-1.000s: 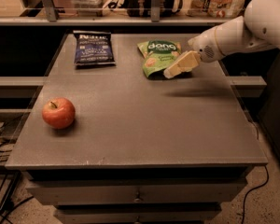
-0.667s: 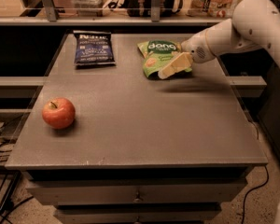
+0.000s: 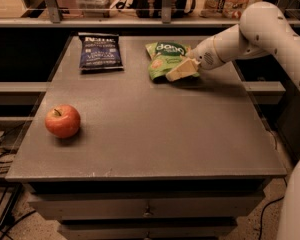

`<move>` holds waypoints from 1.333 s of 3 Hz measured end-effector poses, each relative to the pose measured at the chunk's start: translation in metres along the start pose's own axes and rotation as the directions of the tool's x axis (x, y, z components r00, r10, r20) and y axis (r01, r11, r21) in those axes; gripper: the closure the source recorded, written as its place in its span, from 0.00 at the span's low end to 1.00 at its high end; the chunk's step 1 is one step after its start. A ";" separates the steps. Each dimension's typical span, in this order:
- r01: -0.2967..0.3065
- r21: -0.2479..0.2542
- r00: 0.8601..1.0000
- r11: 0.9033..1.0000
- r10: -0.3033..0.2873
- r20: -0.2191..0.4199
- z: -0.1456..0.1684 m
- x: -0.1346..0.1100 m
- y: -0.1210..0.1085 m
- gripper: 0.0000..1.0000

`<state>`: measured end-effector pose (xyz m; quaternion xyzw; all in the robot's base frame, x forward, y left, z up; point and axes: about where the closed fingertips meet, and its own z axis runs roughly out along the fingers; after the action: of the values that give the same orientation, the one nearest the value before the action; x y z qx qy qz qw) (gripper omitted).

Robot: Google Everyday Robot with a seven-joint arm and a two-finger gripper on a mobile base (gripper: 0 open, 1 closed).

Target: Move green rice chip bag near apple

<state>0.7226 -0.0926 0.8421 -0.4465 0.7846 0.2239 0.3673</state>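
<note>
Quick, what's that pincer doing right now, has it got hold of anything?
The pincer: low over the right edge of the green rice chip bag; whether it is open, closed or gripping the bag cannot be told.

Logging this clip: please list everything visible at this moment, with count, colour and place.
green rice chip bag: one, light green, far centre of the table
apple: one, red, near the table's left edge
dark blue snack bag: one, dark blue with white lettering, far left of the table
table: one, grey, fills mid-frame
drawer fronts: two visible, grey, under the tabletop
back shelf: one, behind the table, contents too unclear to name
cables: dark, on the floor at left
arm: one, white, reaching in from the right
tool: one, pale, at the green bag's right edge
</note>
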 end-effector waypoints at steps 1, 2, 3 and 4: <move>-0.025 0.016 1.000 1.000 0.025 0.004 -0.001 0.005 -0.006 0.63; -0.026 0.017 1.000 1.000 0.026 0.004 -0.002 0.005 -0.006 0.87; -0.026 0.017 1.000 1.000 0.025 0.004 -0.003 0.004 -0.006 1.00; -0.025 0.017 1.000 1.000 0.025 0.004 -0.003 0.004 -0.006 1.00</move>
<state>0.7253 -0.0995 0.8411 -0.4330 0.7914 0.2226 0.3696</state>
